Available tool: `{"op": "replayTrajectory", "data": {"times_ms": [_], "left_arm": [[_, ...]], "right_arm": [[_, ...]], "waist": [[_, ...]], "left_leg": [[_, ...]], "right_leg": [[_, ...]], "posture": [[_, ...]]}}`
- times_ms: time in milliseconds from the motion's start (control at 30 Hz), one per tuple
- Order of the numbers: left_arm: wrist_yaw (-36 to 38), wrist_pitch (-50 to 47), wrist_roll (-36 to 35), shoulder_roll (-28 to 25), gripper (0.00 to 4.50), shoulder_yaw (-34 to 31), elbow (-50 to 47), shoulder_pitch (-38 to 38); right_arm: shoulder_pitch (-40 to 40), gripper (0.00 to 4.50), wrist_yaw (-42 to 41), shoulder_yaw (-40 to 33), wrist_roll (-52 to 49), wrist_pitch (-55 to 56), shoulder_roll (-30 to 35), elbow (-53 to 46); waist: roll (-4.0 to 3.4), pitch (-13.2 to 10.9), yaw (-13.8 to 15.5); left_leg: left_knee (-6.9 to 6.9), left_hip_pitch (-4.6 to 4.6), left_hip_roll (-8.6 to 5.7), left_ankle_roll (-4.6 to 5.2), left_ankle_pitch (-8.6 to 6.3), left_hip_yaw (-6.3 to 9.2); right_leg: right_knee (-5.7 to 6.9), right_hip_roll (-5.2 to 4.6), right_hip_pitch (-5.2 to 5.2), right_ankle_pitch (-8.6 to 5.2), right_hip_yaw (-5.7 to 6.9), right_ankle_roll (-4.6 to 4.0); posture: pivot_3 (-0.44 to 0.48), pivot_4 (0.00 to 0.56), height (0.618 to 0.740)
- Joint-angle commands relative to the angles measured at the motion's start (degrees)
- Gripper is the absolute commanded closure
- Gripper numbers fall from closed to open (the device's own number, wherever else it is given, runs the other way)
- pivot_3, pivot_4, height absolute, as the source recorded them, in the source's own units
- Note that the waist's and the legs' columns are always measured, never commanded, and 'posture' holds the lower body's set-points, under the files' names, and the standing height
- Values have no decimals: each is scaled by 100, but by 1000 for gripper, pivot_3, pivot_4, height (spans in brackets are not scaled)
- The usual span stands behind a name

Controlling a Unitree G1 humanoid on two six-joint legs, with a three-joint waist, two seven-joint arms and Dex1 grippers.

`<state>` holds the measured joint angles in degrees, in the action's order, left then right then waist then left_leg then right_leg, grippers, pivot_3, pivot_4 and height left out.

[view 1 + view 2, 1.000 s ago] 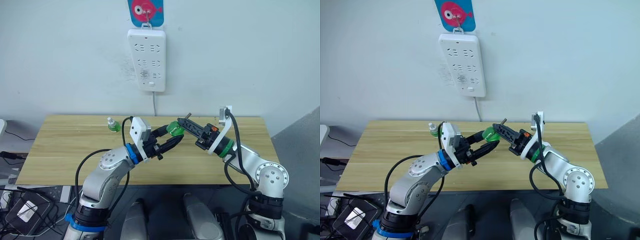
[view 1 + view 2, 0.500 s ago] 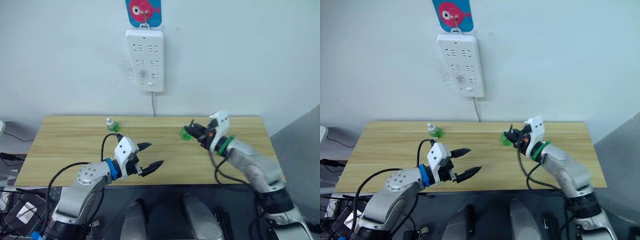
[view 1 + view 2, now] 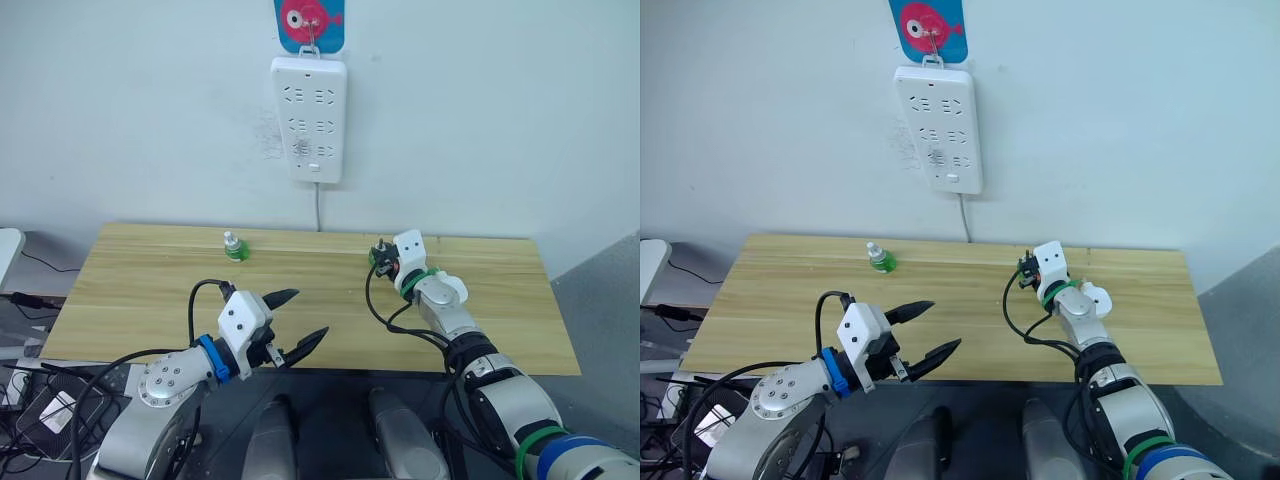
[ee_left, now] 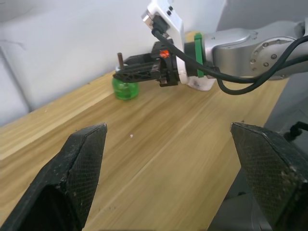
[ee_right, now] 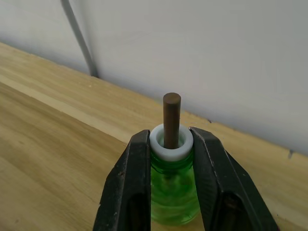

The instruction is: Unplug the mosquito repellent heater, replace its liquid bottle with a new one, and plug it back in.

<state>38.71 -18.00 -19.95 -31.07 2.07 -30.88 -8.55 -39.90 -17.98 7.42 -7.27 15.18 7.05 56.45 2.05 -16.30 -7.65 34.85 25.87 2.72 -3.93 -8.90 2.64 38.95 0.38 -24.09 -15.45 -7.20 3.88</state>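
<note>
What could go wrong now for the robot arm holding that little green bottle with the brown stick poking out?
The right gripper pinches the small green bottle just below its white collar, so it could slip or tip over on the wooden table when released. Its thin brown wick stands bare and could snap if bumped. The other capped green bottle stands near the open left gripper, a short reach.

White wall; wooden table against it; grey floor right.
</note>
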Motion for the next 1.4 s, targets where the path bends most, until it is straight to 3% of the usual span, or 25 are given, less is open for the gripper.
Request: {"op": "replayTrajectory", "data": {"times_ms": [33,200,267,300,467,567,667,767,900,1067,1400], "left_arm": [[-66,150,42,53,137,5,-243,-28],[-10,243,16,31,0,-66,-67,-57],[-104,328,128,46,0,-176,78,-241],[-197,337,122,99,0,-278,160,-349],[-905,293,303,396,0,-892,920,-638],[-990,539,304,496,0,-1168,1477,-524],[-941,957,278,555,0,-1351,2067,-137],[-1330,1397,468,580,0,-1646,3143,645],[-1230,1929,637,514,0,-1624,4557,1673],[-1165,2596,856,533,0,-1554,6235,2769],[-1196,3735,1236,709,0,-1357,8514,4106]], "right_arm": [[-35,2636,-125,-306,-20,271,-70,73],[183,887,-459,-475,-62,296,-41,-439],[441,163,-719,-391,-24,65,95,-1063],[620,14,-922,-317,-28,-72,190,-1497],[1546,14,-2019,299,-73,-1112,957,-4329],[1757,14,-2209,526,-222,-2380,1251,-5621],[1820,14,-2141,594,-551,-3542,1223,-6555],[1817,14,-1957,898,-481,-4377,1150,-7397],[1637,14,-1741,1157,-414,-5294,1049,-8058],[1416,14,-1553,1147,-516,-6153,1006,-8622],[1526,14,-1499,927,-738,-6783,1384,-9018]], "waist": [[0,0,-3],[-1,0,-17],[-1,0,-21],[-2,0,-21],[-6,-3,-17],[-7,-3,-42],[-7,-5,-27],[-8,-16,12],[-7,-138,17],[-5,-362,-4],[4,-627,-52]], "left_leg": [[1,-1,0,0,0,0],[5,-3,0,1,1,-1],[4,-3,0,0,1,-1],[3,-3,1,0,1,0],[-4,-2,1,-1,-1,6],[0,-6,5,0,0,10],[5,-12,4,-1,2,11],[10,-11,0,-1,4,7],[12,-12,0,-7,9,2],[8,1,2,-11,10,-9],[-2,10,3,-26,0,2]], "right_leg": [[1,0,1,0,0,0],[2,1,3,0,-2,0],[2,1,2,0,-2,0],[2,1,3,0,-2,0],[3,0,-2,-3,3,3],[7,5,-2,-17,3,24],[7,7,0,-16,1,9],[6,3,1,-32,-5,-23],[2,3,1,-32,-8,-21],[0,0,-12,-11,-10,24],[-1,0,-19,-19,0,45]], "posture": [[-90,267,735],[-111,266,735],[-118,264,735],[-124,263,735],[-138,265,735],[-145,274,735],[-147,295,735],[-158,328,735],[-212,409,735],[-254,468,735],[-309,491,735]]}}
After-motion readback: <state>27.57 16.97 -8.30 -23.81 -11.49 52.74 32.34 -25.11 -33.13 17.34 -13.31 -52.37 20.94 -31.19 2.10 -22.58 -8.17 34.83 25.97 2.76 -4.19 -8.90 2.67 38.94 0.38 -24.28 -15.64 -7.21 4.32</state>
